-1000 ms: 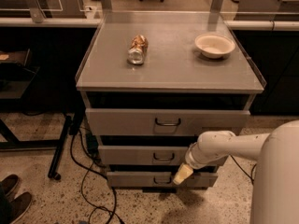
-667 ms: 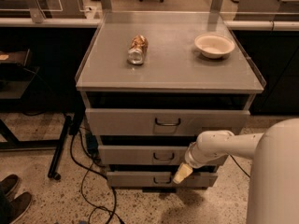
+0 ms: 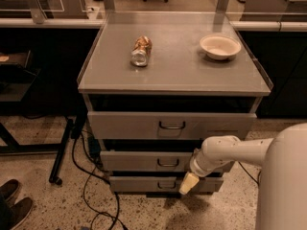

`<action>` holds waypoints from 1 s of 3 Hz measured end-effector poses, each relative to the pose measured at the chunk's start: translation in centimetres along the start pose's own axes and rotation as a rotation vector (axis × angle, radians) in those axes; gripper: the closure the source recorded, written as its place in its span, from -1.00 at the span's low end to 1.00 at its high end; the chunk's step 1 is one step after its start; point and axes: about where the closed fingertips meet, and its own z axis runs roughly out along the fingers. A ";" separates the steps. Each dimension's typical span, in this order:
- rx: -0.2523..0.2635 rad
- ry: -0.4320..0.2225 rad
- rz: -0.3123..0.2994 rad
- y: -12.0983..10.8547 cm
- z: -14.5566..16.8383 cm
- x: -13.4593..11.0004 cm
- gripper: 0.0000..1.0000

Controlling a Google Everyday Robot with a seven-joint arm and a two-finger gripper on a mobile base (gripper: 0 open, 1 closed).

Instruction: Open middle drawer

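The grey cabinet (image 3: pixel 172 68) has three drawer fronts. The middle drawer (image 3: pixel 144 161) is the mid-sized one, with a small dark wire pull (image 3: pixel 168 163) at its centre. It stands out slightly, about as far as the drawers above and below it. My gripper (image 3: pixel 188 183) hangs from the white arm (image 3: pixel 225 152), which reaches in from the right. Its cream tip points down in front of the lowest drawer front (image 3: pixel 144 184), just below the middle drawer's right part and to the right of its pull. It holds nothing that I can see.
A crushed can (image 3: pixel 141 51) and a white bowl (image 3: pixel 220 46) sit on the cabinet top. Black cables (image 3: pixel 91 186) and a dark stand leg (image 3: pixel 62 152) lie on the floor at left. Shoes (image 3: pixel 12 202) are at the bottom left corner.
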 end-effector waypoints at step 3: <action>-0.089 0.039 0.002 4.1 -2.0 3.1 -1.00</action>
